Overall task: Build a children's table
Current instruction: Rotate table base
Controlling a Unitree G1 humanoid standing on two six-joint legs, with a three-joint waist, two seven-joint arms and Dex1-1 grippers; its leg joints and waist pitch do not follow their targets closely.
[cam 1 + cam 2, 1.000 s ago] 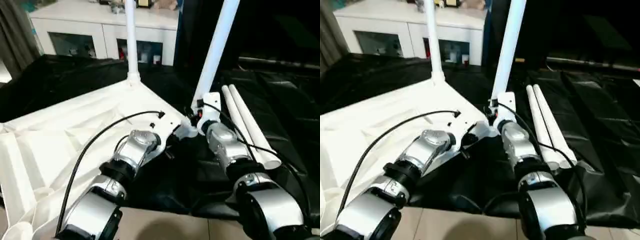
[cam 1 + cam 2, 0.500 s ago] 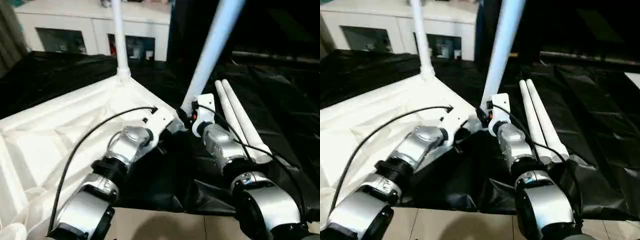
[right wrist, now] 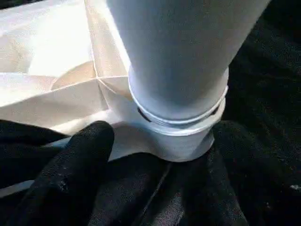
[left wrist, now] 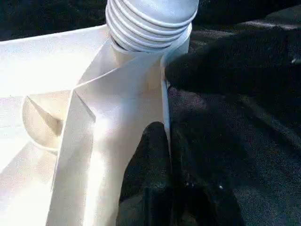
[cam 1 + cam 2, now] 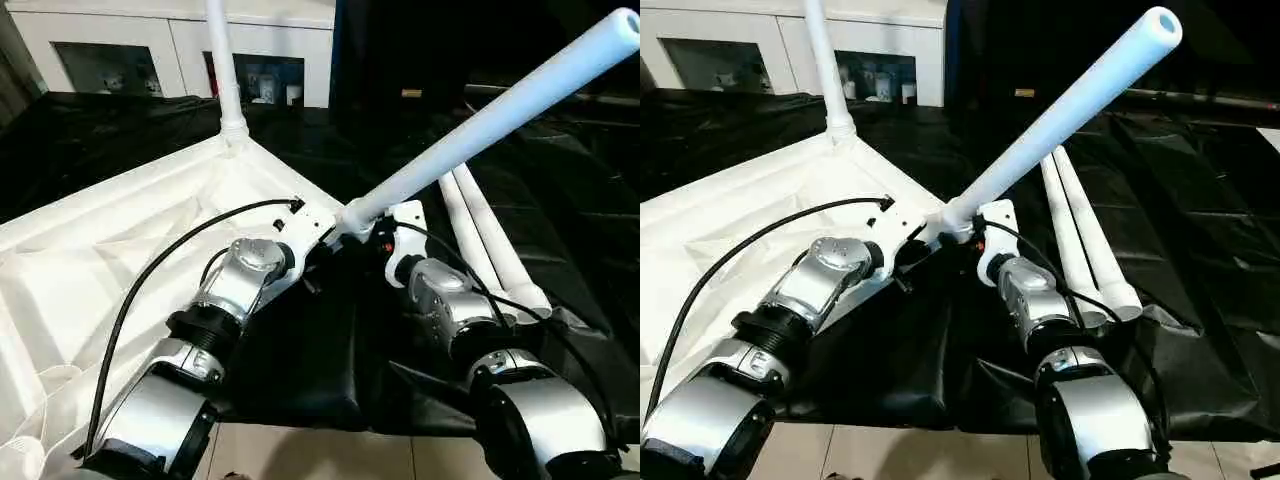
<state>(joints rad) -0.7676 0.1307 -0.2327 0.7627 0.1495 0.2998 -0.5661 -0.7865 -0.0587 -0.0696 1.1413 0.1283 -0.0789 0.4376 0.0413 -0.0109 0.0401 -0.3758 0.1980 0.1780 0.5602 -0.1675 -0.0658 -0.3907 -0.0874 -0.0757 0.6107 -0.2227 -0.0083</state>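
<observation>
The children's table top (image 5: 90,260) lies upside down on the black sheet, ribbed underside up. One white leg (image 5: 222,70) stands upright in the far corner socket. A second leg (image 5: 480,125) sits in the near corner socket (image 3: 178,141) and leans far over to the right. My left gripper (image 4: 164,136) is shut on the top's thin rim wall beside that socket. My right gripper (image 3: 157,136) is open, its black fingers (image 3: 80,155) spread on either side of the socket collar. Two loose legs (image 5: 490,240) lie side by side on the sheet to the right.
A white cabinet with glass doors (image 5: 130,40) stands along the back. The black sheet (image 5: 330,340) covers the work area under the table top. Tan floor (image 5: 330,455) shows at the near edge between my forearms.
The near-corner leg has tipped from almost upright to leaning far right. My right gripper's fingers have spread apart. The camera has tilted downward.
</observation>
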